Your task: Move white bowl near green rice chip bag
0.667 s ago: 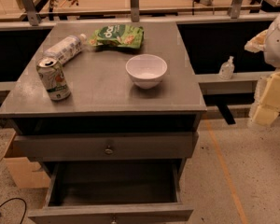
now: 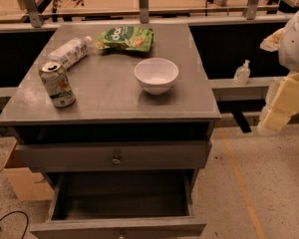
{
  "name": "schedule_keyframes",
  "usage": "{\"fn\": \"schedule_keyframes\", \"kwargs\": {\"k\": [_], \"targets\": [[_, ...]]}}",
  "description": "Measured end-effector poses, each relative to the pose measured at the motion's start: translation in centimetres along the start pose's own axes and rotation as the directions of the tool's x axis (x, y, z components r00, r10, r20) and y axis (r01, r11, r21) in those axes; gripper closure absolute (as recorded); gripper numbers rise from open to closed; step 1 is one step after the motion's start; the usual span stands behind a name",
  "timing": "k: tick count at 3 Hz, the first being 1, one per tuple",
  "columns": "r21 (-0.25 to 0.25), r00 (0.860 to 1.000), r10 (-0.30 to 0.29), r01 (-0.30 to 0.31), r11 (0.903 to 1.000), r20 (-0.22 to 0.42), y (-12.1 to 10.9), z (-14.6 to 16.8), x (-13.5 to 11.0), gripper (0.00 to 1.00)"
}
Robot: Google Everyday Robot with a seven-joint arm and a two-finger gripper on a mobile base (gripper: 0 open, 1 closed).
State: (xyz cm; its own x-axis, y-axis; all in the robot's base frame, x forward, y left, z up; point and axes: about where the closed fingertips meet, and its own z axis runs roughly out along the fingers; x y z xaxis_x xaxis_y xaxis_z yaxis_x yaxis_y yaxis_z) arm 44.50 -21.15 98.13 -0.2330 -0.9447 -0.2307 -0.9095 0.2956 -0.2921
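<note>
The white bowl [image 2: 156,75] stands upright and empty on the grey cabinet top [image 2: 109,91], right of centre. The green rice chip bag [image 2: 125,38] lies flat at the back of the top, a short way behind the bowl and slightly to its left, not touching it. My gripper [image 2: 283,102], cream-coloured, hangs off the right side of the cabinet, well clear of the bowl and higher than the cabinet top's level. It holds nothing that I can see.
A green-and-white drink can [image 2: 57,83] stands at the front left. A clear plastic bottle [image 2: 70,51] lies at the back left beside the bag. The bottom drawer [image 2: 120,203] is pulled open. A sanitizer bottle [image 2: 242,73] sits on a ledge to the right. A cardboard box [image 2: 21,179] sits low at the left.
</note>
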Motion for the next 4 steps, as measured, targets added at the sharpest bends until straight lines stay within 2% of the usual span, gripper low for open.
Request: {"fn": "schedule_keyframes", "kwargs": {"k": [1,2,3,4], "targets": [[0.045,0.994,-0.082,0.079,0.9959,0.069,-2.4,2.0,-4.1,0.00],[0.056,0.971,-0.173,0.165,0.9846,0.164,-4.9,4.5,-8.1,0.00],[0.021,0.949,-0.234,0.235,0.9717,0.210,-6.3,8.0,-10.7,0.00],[-0.011,0.937,-0.255,0.266,0.9640,0.238,-7.3,11.3,-12.1,0.00]]}}
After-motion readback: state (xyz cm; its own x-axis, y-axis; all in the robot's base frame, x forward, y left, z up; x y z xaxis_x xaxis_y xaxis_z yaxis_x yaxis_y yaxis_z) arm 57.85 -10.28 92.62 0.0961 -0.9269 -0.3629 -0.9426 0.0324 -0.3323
